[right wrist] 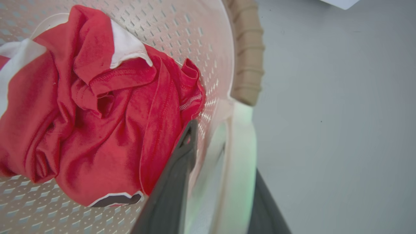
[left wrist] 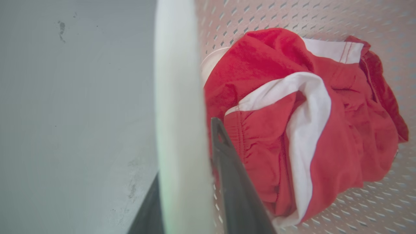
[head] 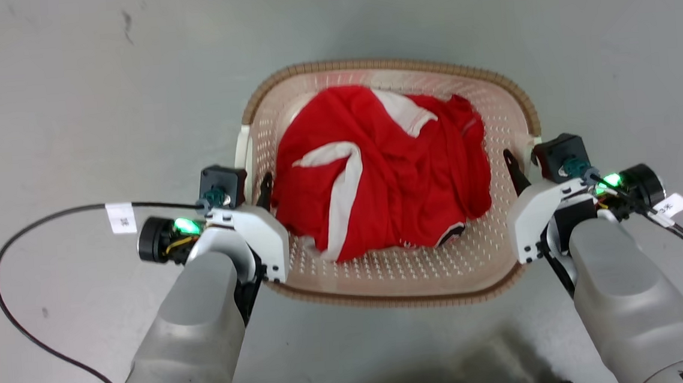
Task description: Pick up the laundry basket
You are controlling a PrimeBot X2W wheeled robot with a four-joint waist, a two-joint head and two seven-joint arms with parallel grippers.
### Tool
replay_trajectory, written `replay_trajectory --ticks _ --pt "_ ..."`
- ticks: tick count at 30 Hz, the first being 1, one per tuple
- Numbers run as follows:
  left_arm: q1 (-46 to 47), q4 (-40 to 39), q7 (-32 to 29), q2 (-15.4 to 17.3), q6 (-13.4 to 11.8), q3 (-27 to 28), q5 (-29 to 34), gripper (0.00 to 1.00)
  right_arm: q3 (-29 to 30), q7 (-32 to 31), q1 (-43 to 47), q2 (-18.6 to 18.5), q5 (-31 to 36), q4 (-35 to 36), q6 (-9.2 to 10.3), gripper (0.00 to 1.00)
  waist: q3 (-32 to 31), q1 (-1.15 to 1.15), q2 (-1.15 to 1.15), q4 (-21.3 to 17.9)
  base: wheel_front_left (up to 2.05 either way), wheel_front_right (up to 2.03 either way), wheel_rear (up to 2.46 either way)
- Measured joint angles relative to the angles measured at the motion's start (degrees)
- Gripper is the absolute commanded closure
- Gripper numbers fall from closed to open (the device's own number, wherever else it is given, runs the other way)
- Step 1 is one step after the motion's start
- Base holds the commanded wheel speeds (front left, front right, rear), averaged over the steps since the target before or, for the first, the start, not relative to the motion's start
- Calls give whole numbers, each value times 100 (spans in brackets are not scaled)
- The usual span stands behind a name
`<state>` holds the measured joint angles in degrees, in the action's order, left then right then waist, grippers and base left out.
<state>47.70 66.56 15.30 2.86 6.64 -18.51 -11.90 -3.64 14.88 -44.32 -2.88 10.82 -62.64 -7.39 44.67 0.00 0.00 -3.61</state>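
The laundry basket [head: 401, 277] sits centred in the head view against the grey floor [head: 69, 84], with a red and white garment [head: 376, 177] heaped inside. The left gripper [head: 255, 185] is at the basket's left side handle [head: 244, 147] and the right gripper [head: 523, 164] at the opposite one. Both forearms reach forward angled toward each other, and one dark finger of each dips inside the wall. The reach looks finished and the lift under way, though whether the basket has cleared the floor cannot be told.

In the left wrist view, the left gripper [left wrist: 187, 151] straddles the white handle [left wrist: 177, 97]. One of its fingers [left wrist: 230, 175] is inside against the garment [left wrist: 325, 136] and the other is low on the floor side. The handle fills the space between them with no gap visible, so the grip reads as closed on it.

In the right wrist view, the right gripper [right wrist: 224, 152] does the same. An inner finger [right wrist: 175, 175] lies beside the garment [right wrist: 97, 130], the handle [right wrist: 242, 156] is pinched between the pair, and the brown rim [right wrist: 247, 48] runs on beyond. What remains, by my reading, is the rest of an even raise with both arms.
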Motion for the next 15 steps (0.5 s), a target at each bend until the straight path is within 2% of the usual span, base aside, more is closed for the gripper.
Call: replay_trajectory --ticks 4,10,15 --pt "-78 313 -68 -2 38 -196 -279 100 -118 -2 55 8 0 -304 0 100 -381 0 0 30 0 0 0" --pt "-309 454 -488 -2 48 -561 -749 100 -424 -4 87 12 -163 -898 0 100 -1013 0 0 105 0 0 0" --pt "-573 442 -950 5 48 -918 -1216 100 -788 -199 211 5 -454 -1080 0 100 -1549 0 0 169 0 0 0"
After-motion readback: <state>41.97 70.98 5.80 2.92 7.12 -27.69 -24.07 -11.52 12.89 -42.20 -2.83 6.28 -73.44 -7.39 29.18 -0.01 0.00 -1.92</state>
